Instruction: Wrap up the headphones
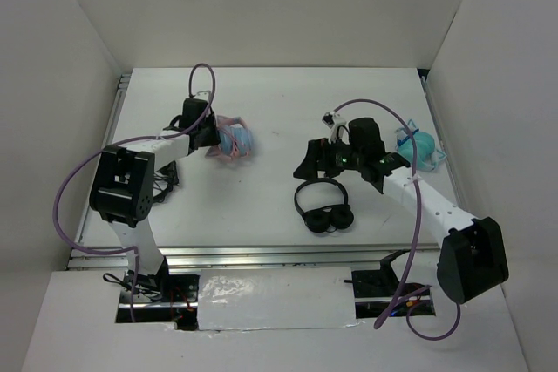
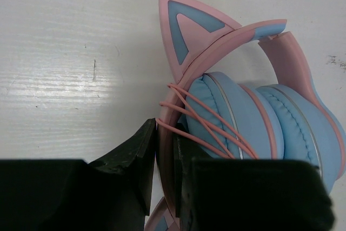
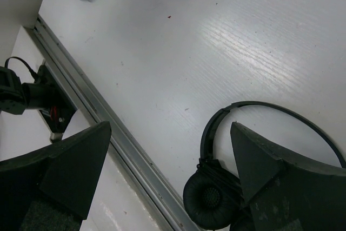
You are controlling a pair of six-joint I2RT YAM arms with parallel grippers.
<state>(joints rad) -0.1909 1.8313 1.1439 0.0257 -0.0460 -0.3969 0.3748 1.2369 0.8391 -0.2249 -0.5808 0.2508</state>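
The headphones [image 1: 234,140] [image 2: 259,117], light blue with a pink headband and pink cat ears, lie at the table's back left. A thin pink cable [image 2: 211,120] runs in several loops across the ear cups. My left gripper [image 1: 209,135] [image 2: 165,160] is shut on the pink headband, which passes between its two black fingers. My right gripper [image 1: 316,163] [image 3: 170,155] hangs open over the middle of the table with nothing between its fingers, above a plain black pair.
Plain black headphones [image 1: 324,206] [image 3: 227,187] lie just below the right gripper. A teal-green pair [image 1: 420,147] sits at the right side. Black cable clutter [image 1: 164,182] lies by the left arm. A metal rail [image 3: 108,133] marks the table's near edge. White walls enclose the table.
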